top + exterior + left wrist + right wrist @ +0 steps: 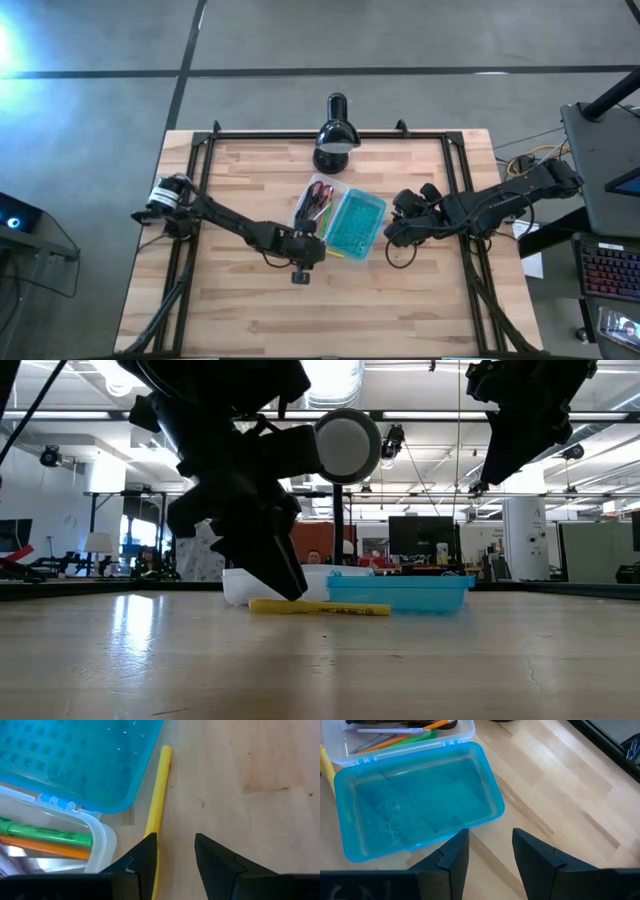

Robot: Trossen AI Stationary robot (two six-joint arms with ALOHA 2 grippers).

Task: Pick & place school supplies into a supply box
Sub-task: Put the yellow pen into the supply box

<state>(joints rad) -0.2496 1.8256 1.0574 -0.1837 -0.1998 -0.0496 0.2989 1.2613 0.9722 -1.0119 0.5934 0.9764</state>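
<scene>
The supply box lies open. Its clear tray holds green, orange and dark pens. The turquoise lid is hinged flat beside it on the table. A yellow pen lies on the table along the lid's near edge. My left gripper is open and low at that pen's end, with one finger over the pen and the other on bare wood beside it. My right gripper is open and raised above the table, to the right of the lid. My left gripper comes down slanting onto the yellow pen's end nearest the tray, fingers pointing along the pen. One finger covers that end, and I cannot tell whether it touches. The pen lies flat on the table, not between the fingers.
A black desk lamp stands at the table's far edge behind the box. Black frame rails run along the left and right sides. Bare wood shows near the front edge.
</scene>
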